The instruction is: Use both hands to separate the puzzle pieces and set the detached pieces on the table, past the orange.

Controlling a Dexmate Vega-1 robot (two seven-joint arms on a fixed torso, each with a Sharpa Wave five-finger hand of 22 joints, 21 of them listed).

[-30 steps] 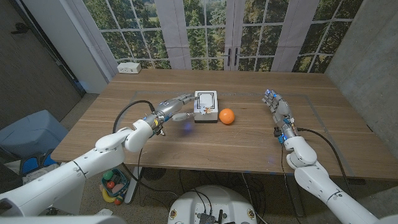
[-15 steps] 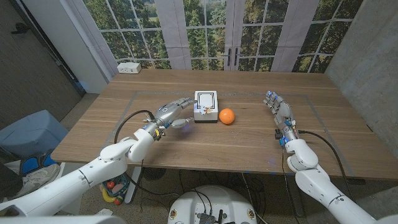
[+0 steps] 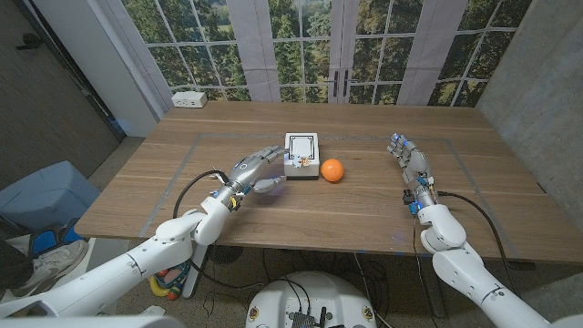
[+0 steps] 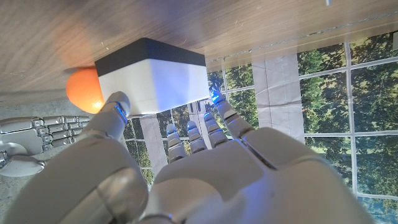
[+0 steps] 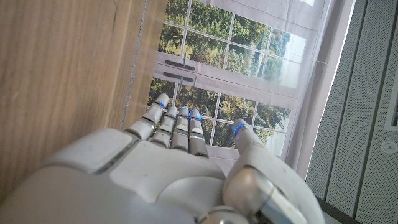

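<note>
Two hands over the worktop (image 3: 364, 205); the left hand (image 3: 256, 168) reaches with fingers spread, empty, just beside one white puzzle box (image 3: 301, 155); the right hand (image 3: 409, 161) stands apart, fingers extended, empty; one orange (image 3: 332, 170) sits just right of the box.

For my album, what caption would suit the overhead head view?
Robot's left hand reaches beside a white box near a round orange on the wooden table; right hand waits apart.
</note>
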